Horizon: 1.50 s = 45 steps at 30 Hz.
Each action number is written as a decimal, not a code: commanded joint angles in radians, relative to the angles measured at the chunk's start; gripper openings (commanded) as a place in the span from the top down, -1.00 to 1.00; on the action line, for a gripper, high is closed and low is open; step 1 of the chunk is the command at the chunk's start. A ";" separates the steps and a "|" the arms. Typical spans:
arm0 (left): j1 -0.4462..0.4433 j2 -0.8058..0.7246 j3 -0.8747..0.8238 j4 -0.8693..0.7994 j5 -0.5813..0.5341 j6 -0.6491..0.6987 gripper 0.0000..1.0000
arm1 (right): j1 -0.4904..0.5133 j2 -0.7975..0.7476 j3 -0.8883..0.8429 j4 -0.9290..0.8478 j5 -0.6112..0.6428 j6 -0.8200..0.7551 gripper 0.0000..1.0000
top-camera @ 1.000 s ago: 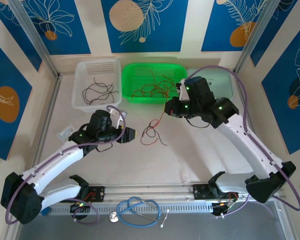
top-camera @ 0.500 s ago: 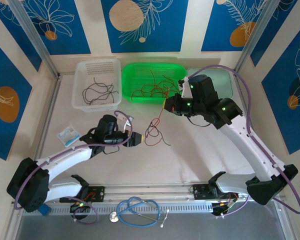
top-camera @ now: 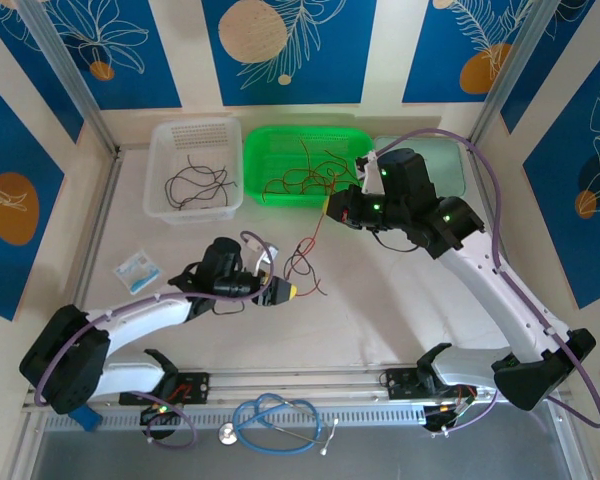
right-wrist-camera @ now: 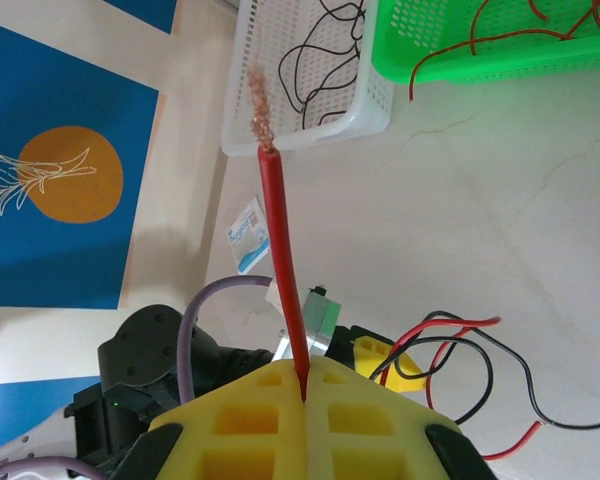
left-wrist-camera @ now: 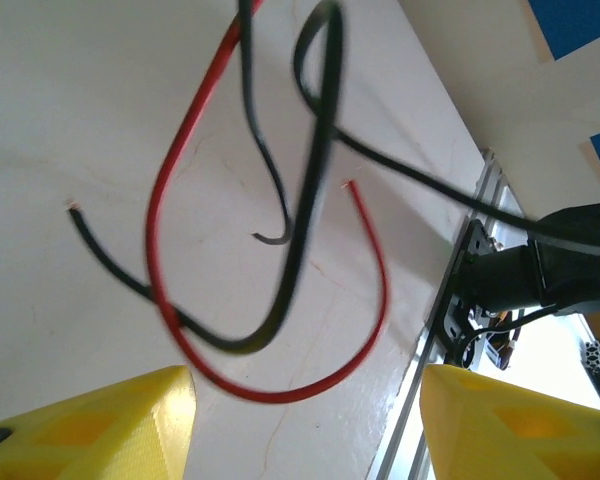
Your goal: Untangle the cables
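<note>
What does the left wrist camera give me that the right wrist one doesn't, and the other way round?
Left wrist: the open left gripper facing the tangle close up, its red and black loops crossing. Right wrist: the right gripper shut on a red cable with a frayed copper tip, plus the white basket and green basket. Both: that tangle hanging above the table.

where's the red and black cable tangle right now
Top view: the tangle hangs above the table in front of the green basket, just beyond the left gripper; its red strand runs up to the right gripper.
</note>
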 commanded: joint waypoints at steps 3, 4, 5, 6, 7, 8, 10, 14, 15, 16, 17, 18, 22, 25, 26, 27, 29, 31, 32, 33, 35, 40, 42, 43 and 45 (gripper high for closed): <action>-0.013 0.010 -0.010 0.020 0.020 -0.012 -0.21 | 0.008 -0.017 -0.009 0.023 -0.021 0.012 1.00; -0.013 0.007 -0.011 0.011 0.018 -0.009 -0.21 | 0.009 -0.018 -0.008 0.022 -0.019 0.011 1.00; -0.013 0.003 -0.011 0.000 0.013 -0.006 -0.22 | 0.009 -0.018 -0.008 0.023 -0.019 0.012 1.00; -0.013 0.001 -0.010 -0.017 0.005 0.000 -0.23 | 0.012 -0.018 -0.009 0.024 -0.019 0.014 1.00; -0.013 -0.001 -0.010 -0.034 -0.001 0.006 -0.25 | 0.012 -0.018 -0.009 0.025 -0.019 0.014 1.00; -0.013 -0.001 -0.011 -0.047 -0.005 0.013 -0.27 | 0.014 -0.018 -0.008 0.026 -0.019 0.014 1.00; -0.013 0.002 -0.015 -0.057 -0.023 0.025 -0.30 | 0.017 -0.018 -0.009 0.029 -0.019 0.016 1.00; -0.013 0.024 -0.019 0.000 -0.047 0.014 -0.31 | 0.024 -0.015 -0.012 0.034 -0.019 0.020 1.00; -0.013 0.034 -0.018 0.029 -0.049 0.004 -0.31 | 0.026 -0.015 -0.011 0.034 -0.019 0.022 1.00; -0.012 0.044 -0.015 0.050 -0.049 -0.006 -0.31 | 0.028 -0.014 -0.011 0.036 -0.019 0.023 1.00; -0.013 0.057 -0.009 0.073 -0.049 -0.016 -0.31 | 0.030 -0.013 -0.012 0.036 -0.018 0.023 1.00; -0.013 0.070 -0.001 0.089 -0.047 -0.021 -0.31 | 0.032 -0.013 -0.014 0.037 -0.018 0.024 1.00; -0.013 0.105 0.020 0.127 -0.050 -0.033 -0.28 | 0.041 -0.013 -0.018 0.037 -0.014 0.030 1.00; -0.013 0.114 0.014 0.164 -0.059 -0.046 -0.23 | 0.047 -0.016 -0.025 0.039 -0.008 0.035 1.00; -0.013 0.116 0.010 0.177 -0.064 -0.052 -0.20 | 0.048 -0.019 -0.027 0.040 -0.007 0.036 1.00; -0.013 0.118 0.006 0.188 -0.069 -0.055 -0.14 | 0.049 -0.018 -0.030 0.040 -0.006 0.038 1.00; -0.013 0.126 0.001 0.206 -0.080 -0.059 -0.03 | 0.049 -0.016 -0.031 0.043 -0.006 0.041 1.00; -0.013 0.135 0.000 0.220 -0.090 -0.063 0.09 | 0.049 -0.015 -0.030 0.043 -0.005 0.041 1.00; -0.013 0.140 -0.001 0.226 -0.093 -0.065 0.16 | 0.049 -0.015 -0.029 0.043 -0.005 0.041 1.00; -0.013 0.146 0.001 0.233 -0.095 -0.069 0.23 | 0.049 -0.014 -0.026 0.043 -0.006 0.041 1.00; -0.013 0.152 0.002 0.237 -0.097 -0.071 0.35 | 0.049 -0.015 -0.020 0.039 -0.005 0.039 1.00; -0.013 0.148 0.000 0.216 -0.103 -0.067 0.66 | 0.045 -0.021 -0.007 0.023 0.012 0.033 1.00; -0.013 0.138 -0.003 0.195 -0.111 -0.061 0.80 | 0.036 -0.028 0.008 0.011 0.021 0.026 1.00; -0.013 0.132 -0.006 0.185 -0.114 -0.057 0.84 | 0.031 -0.031 0.013 0.005 0.024 0.022 1.00; -0.013 0.119 -0.017 0.163 -0.127 -0.049 0.89 | 0.014 -0.043 0.036 -0.009 0.032 0.012 1.00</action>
